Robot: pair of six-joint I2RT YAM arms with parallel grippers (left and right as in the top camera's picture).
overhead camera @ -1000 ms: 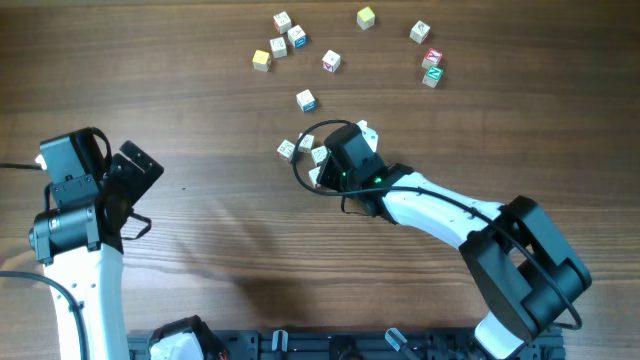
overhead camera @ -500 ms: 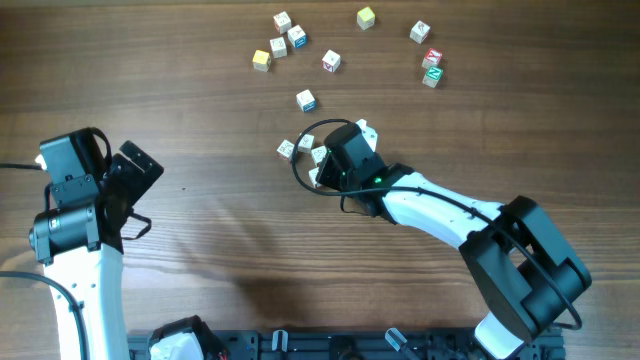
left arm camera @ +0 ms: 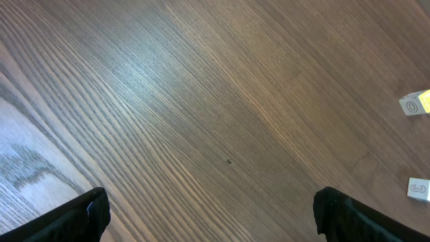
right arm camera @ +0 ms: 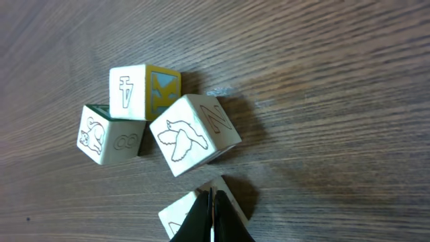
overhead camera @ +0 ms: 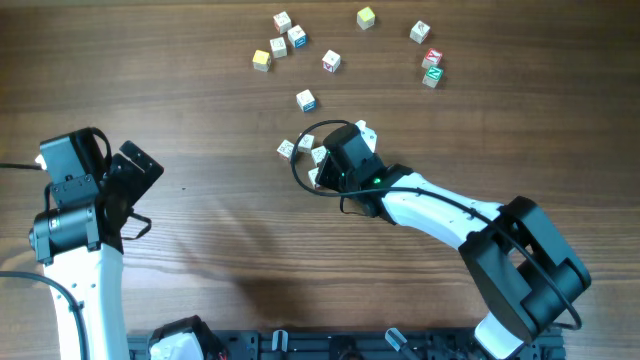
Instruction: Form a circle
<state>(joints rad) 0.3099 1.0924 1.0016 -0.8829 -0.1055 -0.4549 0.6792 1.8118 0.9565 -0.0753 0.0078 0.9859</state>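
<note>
Dark brown wood, the table [overhead camera: 200,90], fills every view. We find the circle [overhead camera: 319,154] near the middle of it: a small cluster of lettered cubes, partly hidden beneath our right arm in the overhead view. From the right wrist we see three of its cubes packed close together: one with a 4 and a yellow face [right arm camera: 144,91], one with a small animal drawn on it [right arm camera: 107,134], and a turned one showing a bird and an N [right arm camera: 195,134]. Our right gripper [right arm camera: 211,210] is closed, fingertips pressed together with nothing between them, sitting over a fourth white cube [right arm camera: 176,218] at the bottom edge; we cannot tell whether it touches. More loose cubes [overhead camera: 331,62] lie scattered along the far side, well apart from the cluster. Our left gripper [left arm camera: 211,205] stands wide apart and empty over bare wood at the left, with two white cubes [left arm camera: 415,104] at the right edge of its view.
</note>
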